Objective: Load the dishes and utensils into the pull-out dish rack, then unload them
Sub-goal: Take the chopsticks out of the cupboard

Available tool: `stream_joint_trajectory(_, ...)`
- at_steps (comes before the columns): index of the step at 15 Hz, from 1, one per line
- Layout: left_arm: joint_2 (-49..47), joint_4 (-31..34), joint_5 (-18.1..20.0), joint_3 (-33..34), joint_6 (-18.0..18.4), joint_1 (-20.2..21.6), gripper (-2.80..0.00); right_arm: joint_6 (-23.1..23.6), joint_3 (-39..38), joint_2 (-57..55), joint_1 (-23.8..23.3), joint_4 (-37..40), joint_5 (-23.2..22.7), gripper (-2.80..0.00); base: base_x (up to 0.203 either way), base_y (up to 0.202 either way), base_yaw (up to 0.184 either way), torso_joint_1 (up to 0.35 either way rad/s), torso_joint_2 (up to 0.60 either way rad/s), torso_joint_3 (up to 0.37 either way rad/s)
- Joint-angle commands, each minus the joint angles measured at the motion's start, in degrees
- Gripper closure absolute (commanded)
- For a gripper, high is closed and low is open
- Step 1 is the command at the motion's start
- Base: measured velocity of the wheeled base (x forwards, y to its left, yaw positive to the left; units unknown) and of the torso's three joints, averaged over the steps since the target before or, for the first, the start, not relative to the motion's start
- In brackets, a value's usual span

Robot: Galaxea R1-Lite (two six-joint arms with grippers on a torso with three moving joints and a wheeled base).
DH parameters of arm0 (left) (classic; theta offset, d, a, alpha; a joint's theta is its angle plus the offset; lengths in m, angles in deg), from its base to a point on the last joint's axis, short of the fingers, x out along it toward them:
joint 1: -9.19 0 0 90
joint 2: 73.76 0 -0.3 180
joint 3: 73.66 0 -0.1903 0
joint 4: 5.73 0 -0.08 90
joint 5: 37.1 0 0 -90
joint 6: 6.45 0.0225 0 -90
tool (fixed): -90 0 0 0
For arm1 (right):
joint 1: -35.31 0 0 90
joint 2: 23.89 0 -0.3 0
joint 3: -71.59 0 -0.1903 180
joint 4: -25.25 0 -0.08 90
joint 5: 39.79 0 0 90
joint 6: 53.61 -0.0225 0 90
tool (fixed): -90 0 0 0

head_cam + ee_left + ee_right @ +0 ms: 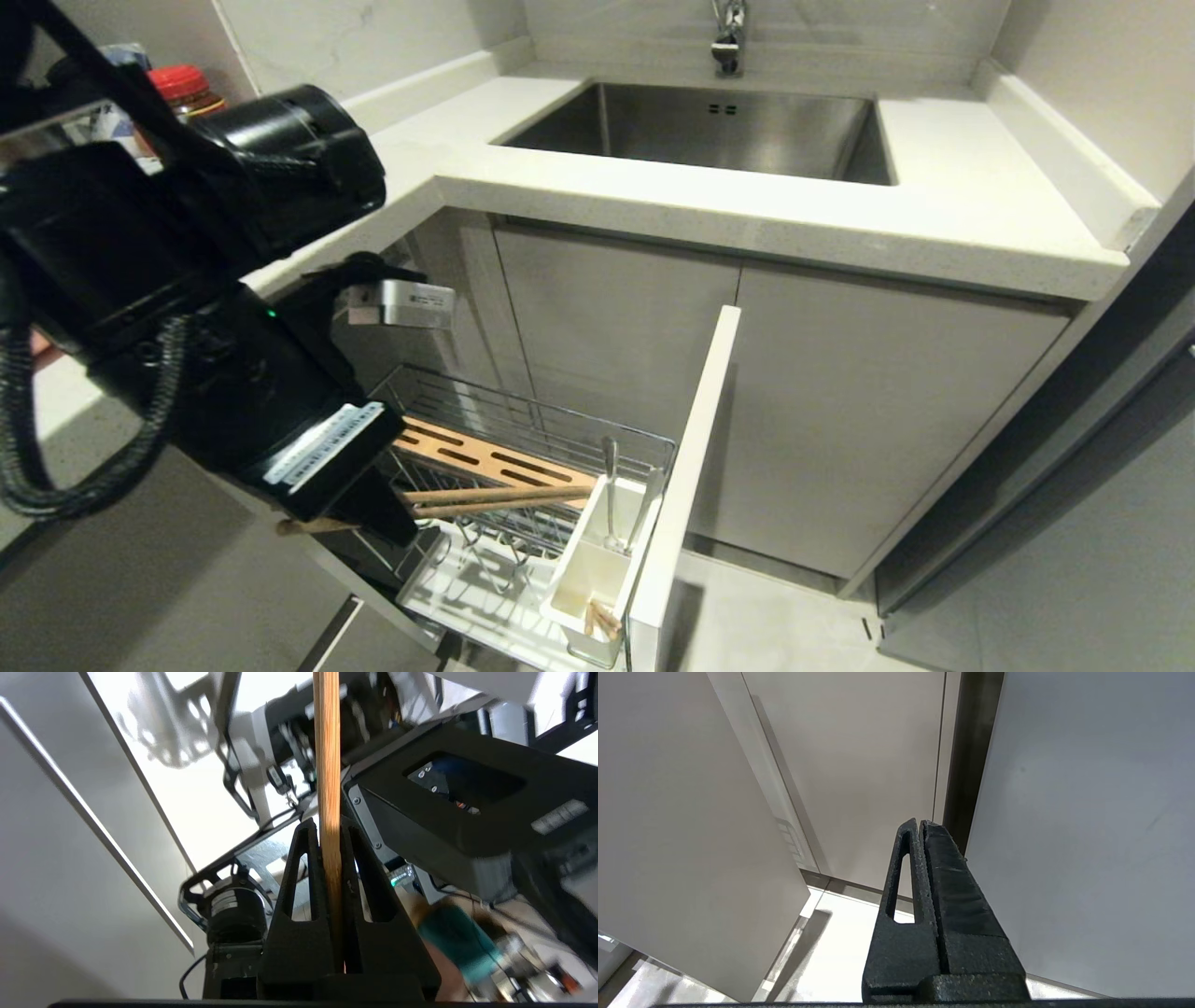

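L claw (373,513) clenched on the chopsticks (504,501), held level over the pull-out dish rack (523,448), w/ tips near the cutlery box (597,560). Metal cutlery (611,495) stands in the box; another wooden piece shows at its near end. No plate or bowl visible in rack. Can't tell if loading or unloading. R claw (920,826) pressed shut, empty, parked by cabinet fronts.

Dim, cool kitchen light; the countertop (766,210) is brightest, the floor at five o'clock shadowed. Wide-angle bending toward the edges. The left wrist view has blown-out white glare and motion smear at four o'clock.
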Motion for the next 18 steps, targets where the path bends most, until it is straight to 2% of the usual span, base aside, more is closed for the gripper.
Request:
stream_joint_trajectory(1, 7.3, 0.4, -1.6, 0.0, 0.0, -0.1, 0.00, 0.0, -1.5, 0.0, 0.0, 0.0, 0.0, 0.00, 0.000, 0.000, 0.000, 0.000, 0.00, 0.000)
stream_joint_trajectory(5, 16.0, 0.4, -6.1, -0.3, 0.0, -0.1, 0.00, 0.0, -1.5, 0.0, 0.0, 0.0, 0.0, 0.00, 0.000, 0.000, 0.000, 0.000, 0.00, 0.000)
stream_joint_trajectory(9, 24.0, -1.5, -12.3, -0.3, 0.0, 1.2, 0.00, 0.0, -1.5, 0.0, 0.0, 0.0, 0.0, 0.00, 0.000, 0.000, 0.000, 0.000, 0.00, 0.000)
stream_joint_trajectory(12, 28.6, -8.1, -15.8, -0.3, 0.0, 6.0, 0.00, 0.0, -1.5, 0.0, 0.0, 0.0, 0.0, 0.00, 0.000, 0.000, 0.000, 0.000, 0.00, 0.000)
stream_joint_trajectory(16, 32.1, -14.0, -22.5, -0.3, 0.0, 14.4, 0.00, 0.0, -1.5, 0.0, 0.0, 0.0, 0.0, 0.00, 0.000, 0.000, 0.000, 0.000, 0.00, 0.000)
stream_joint_trajectory(18, 32.4, -16.0, -25.5, -0.3, -0.2, 20.8, 0.00, 0.0, -1.5, 0.0, 0.0, 0.0, 0.0, 0.00, 0.000, 0.000, 0.000, 0.000, 0.00, 0.000)
